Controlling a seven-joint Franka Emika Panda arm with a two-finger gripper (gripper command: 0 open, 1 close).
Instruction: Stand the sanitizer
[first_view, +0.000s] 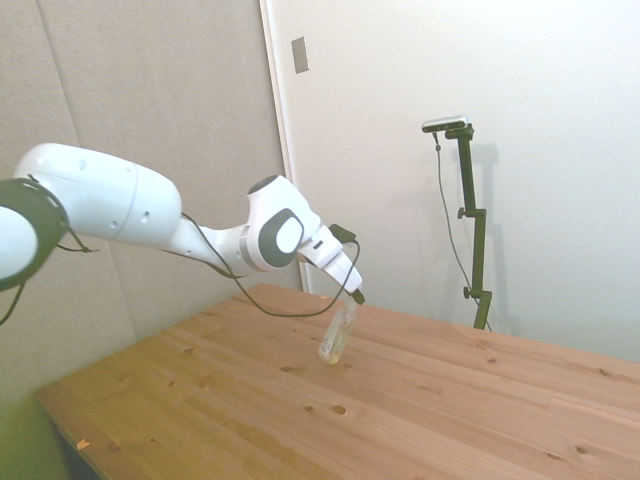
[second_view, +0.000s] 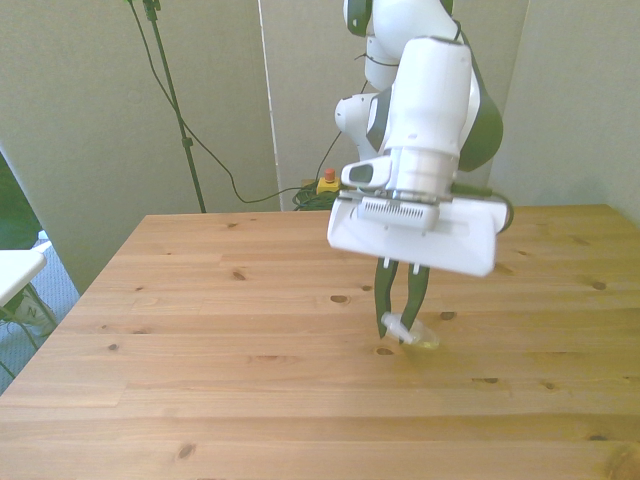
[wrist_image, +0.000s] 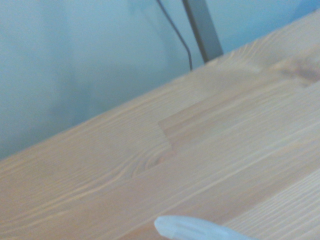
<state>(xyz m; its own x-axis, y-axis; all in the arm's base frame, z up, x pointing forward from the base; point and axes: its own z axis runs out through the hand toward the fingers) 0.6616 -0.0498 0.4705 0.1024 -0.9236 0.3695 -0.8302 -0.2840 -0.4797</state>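
Pale wooden table (first_view: 420, 400) before plain panelled walls: I see my gripper (second_view: 401, 318) clamped on the sanitizer (first_view: 337, 335), which hangs tilted, its lower end at the boards near the table's middle

sanitizer (wrist_image: 192, 228) blurred, cut off by edge
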